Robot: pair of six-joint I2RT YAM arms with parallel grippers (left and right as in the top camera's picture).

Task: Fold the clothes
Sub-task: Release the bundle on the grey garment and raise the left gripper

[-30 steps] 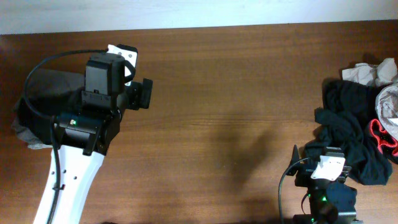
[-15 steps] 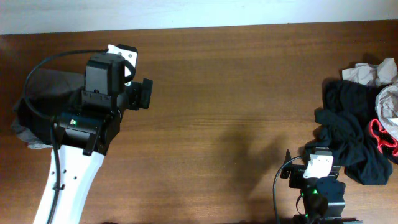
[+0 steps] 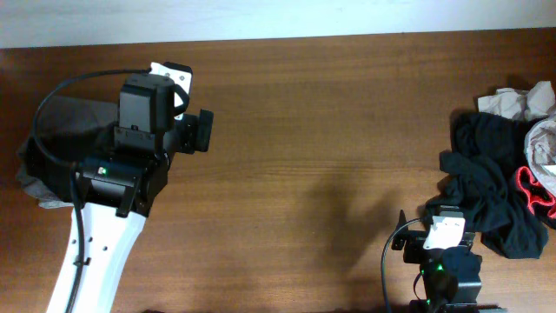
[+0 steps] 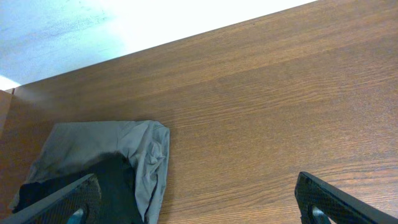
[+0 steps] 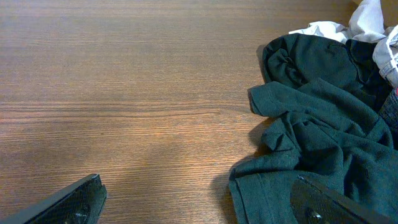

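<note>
A crumpled black garment (image 3: 486, 187) lies in the clothes pile at the table's right edge; it also shows in the right wrist view (image 5: 311, 130). My right gripper (image 5: 199, 208) is open and empty, low over the table, its right finger over the garment's hem. A folded grey garment (image 4: 118, 149) with dark cloth on it lies at the left; in the overhead view (image 3: 39, 174) my left arm hides its right part. My left gripper (image 4: 199, 202) is open and empty, above the table just right of that folded stack.
The pile at the right also holds a beige cloth (image 3: 517, 103), a grey-white cloth (image 3: 543, 143) and a piece with red trim (image 3: 532, 193). The brown wooden table (image 3: 321, 156) ends at a white wall behind. The left arm's white body (image 3: 95, 252) crosses the front left.
The right arm moved straight down between one second and half a second ago. Since then nothing moved. The left arm stayed still.
</note>
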